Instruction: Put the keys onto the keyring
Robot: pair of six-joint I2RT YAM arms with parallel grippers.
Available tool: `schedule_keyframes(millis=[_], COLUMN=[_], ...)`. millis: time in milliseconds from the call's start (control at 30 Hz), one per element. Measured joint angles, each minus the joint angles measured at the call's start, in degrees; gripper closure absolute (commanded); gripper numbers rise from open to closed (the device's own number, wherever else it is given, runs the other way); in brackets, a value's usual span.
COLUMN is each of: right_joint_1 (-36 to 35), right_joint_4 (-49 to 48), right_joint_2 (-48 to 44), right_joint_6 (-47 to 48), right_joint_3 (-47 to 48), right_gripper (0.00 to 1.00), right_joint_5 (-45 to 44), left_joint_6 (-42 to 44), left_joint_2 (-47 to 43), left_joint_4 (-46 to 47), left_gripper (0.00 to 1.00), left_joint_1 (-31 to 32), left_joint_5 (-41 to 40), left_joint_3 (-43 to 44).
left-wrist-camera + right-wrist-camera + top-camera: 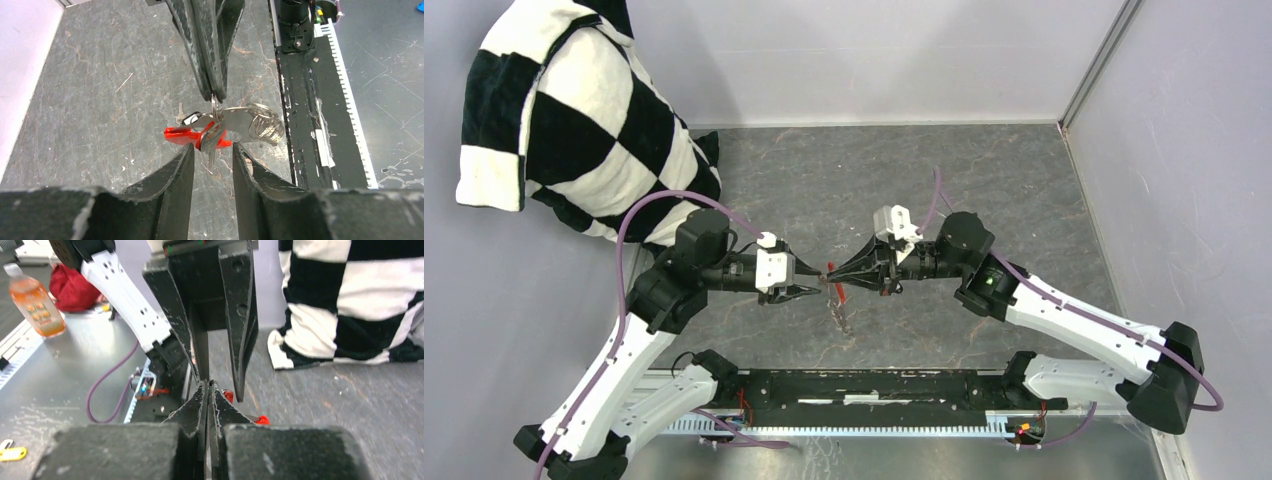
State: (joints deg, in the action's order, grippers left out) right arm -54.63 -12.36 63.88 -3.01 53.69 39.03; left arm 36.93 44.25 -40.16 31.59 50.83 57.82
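Note:
The keyring hangs in the air between both grippers, its red fob pointing front to back. My right gripper comes down from the top of the left wrist view, shut on the thin ring wire. Silvery key blades and a black key head dangle in the same bunch. My left gripper is open, its tips on either side of the hanging blades and apart from them. From above, both grippers meet tip to tip, and the bunch hangs below. My right gripper hides most of the bunch in its own view.
A black-and-white checked cushion lies at the back left. The black base rail runs along the near edge. A wall stands on the right. Off the table are an orange bottle and a red bundle.

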Motion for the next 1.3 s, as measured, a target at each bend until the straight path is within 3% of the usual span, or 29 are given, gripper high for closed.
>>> schedule_keyframes(millis=[533,700,867,1167,1300], right_joint_1=[0.0,-0.15,-0.79,-1.55,-2.01], right_joint_4=[-46.71,-56.61,-61.13,-61.24,-61.26], right_joint_2=[2.58,5.9,6.91,6.16,6.25], right_joint_6=[-20.11,-23.32,-23.34,-20.31,-20.09], right_joint_3=[-15.47,-17.27,-17.68,-19.8,-19.8], right_gripper=[1.0,1.0,1.0,1.0,1.0], right_joint_5=[-1.57,-3.56,-6.78,-11.85,-12.02], left_joint_6=[-9.31,-13.68,-16.52,-13.55,-13.49], left_joint_2=[1.84,1.9,2.1,0.92,0.44], left_joint_4=[9.09,12.22,14.43,11.15,11.63], left_gripper=[0.49,0.46,0.46,0.46,0.54], left_joint_1=[0.0,0.0,0.0,0.0,0.0], left_joint_5=[3.67,3.8,4.87,3.45,2.56], left_joint_3=[0.63,0.66,1.16,1.49,1.49])
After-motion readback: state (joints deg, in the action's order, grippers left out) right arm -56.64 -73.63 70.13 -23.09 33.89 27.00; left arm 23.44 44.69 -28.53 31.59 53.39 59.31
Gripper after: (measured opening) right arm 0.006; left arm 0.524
